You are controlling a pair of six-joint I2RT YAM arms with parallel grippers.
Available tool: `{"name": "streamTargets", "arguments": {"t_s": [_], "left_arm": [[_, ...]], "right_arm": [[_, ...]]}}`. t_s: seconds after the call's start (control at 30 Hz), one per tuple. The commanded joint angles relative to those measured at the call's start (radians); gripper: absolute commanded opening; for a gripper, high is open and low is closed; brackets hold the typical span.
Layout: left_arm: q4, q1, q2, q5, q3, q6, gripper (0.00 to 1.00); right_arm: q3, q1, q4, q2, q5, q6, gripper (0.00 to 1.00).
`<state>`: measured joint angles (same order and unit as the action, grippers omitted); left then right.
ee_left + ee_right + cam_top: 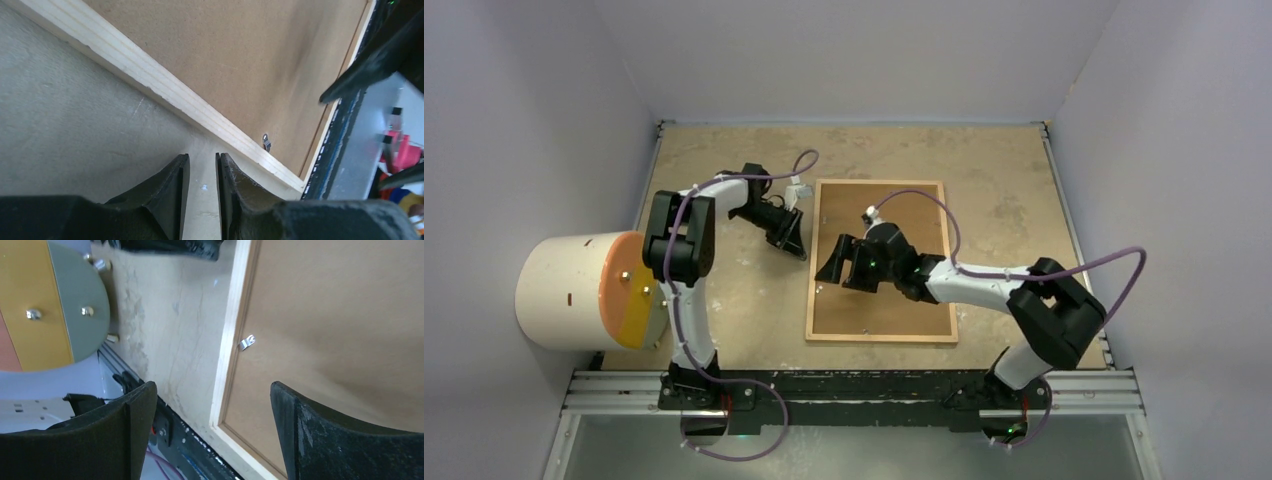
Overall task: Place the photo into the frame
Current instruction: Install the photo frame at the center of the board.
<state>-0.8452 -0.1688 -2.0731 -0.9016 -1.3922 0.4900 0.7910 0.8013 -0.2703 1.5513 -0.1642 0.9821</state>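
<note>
Frame [879, 338] lies flat and back side up on the worktop [754, 320], a bit right of centre, long sides running near to far. Thin pale-wood moulding runs all round, with a plain brown backing board [874, 315] filling the inside, so only the back shows. Close up from the left wrist, the moulding [150, 72] is light unfinished-looking wood with fine lines running along its length, and the board [225, 50] is flat matte fibre-brown. A small bent metal tab [266, 142] sits on the inner edge of the left rail toward the near-left corner, lapping onto the board. The right wrist view also shows a tab [246, 342] on that rail [231, 335]. Left gripper [792, 240] is just left of the frame's left rail, at its far half and pointing down. Its jaws are almost together with only a thin slit [202, 157], nothing in it, and bare worktop under the tips. Can't tell if the tips touch the surface. Right gripper [849, 268] hangs over the frame's left half, jaws spread wide and empty [210, 387]. From its wrist camera the left rail runs between the two fingers. A cream drum with an orange-yellow end face [584, 290] sits at the far-left side, well apart from the frame.
</note>
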Motion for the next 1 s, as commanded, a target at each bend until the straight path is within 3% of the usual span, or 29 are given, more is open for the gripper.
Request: {"name": "streamTargets", "arguments": {"t_s": [0.0,0.3,0.97], "left_arm": [[0.011,-0.003,-0.019,-0.099,-0.023,-0.042,0.29],[0.015,-0.005,-0.047,-0.119,0.007,-0.020,0.28],[0.035,-0.006,-0.044,-0.067,0.064,0.017,0.27]], "right_arm": [[-0.005,0.073,-0.118,0.045,0.047,0.108,0.84],[0.019,0.139,-0.171,0.169,0.012,0.155,0.80],[0.076,0.138,-0.182,0.253,0.160,0.137,0.74]]}}
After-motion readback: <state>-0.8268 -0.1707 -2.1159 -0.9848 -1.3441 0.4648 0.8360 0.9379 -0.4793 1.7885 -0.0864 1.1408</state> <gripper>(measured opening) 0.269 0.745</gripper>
